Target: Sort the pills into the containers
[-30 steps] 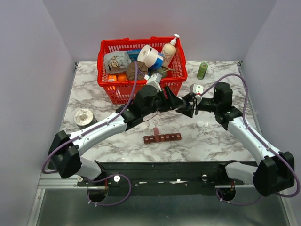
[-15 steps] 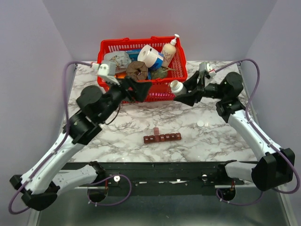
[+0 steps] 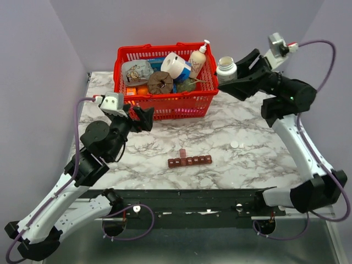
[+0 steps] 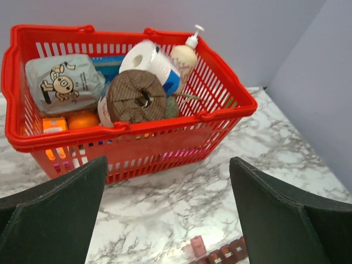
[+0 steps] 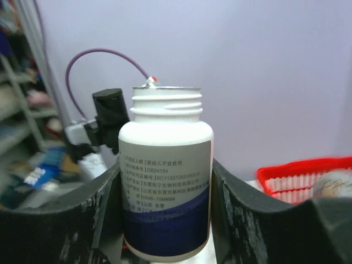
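Note:
The dark red-brown container strip (image 3: 190,161) lies on the marble table near the middle front, one lid (image 3: 182,153) standing open. Its end also shows at the bottom of the left wrist view (image 4: 223,254). A white pill (image 3: 235,144) lies on the table to its right. My right gripper (image 3: 228,80) is shut on a white uncapped pill bottle (image 3: 226,67) and holds it upright, high over the back right. In the right wrist view the bottle (image 5: 165,165) sits between the fingers. My left gripper (image 3: 146,118) is open and empty, in front of the basket.
A big red mesh basket (image 3: 132,102) full of household items stands at the back centre, and it fills the left wrist view (image 4: 137,143). Lilac walls close in the table on three sides.
My right arm has lifted the bottle up and away to the back right. My left arm has pulled back to the left, away from the bottle, with its jaws open.

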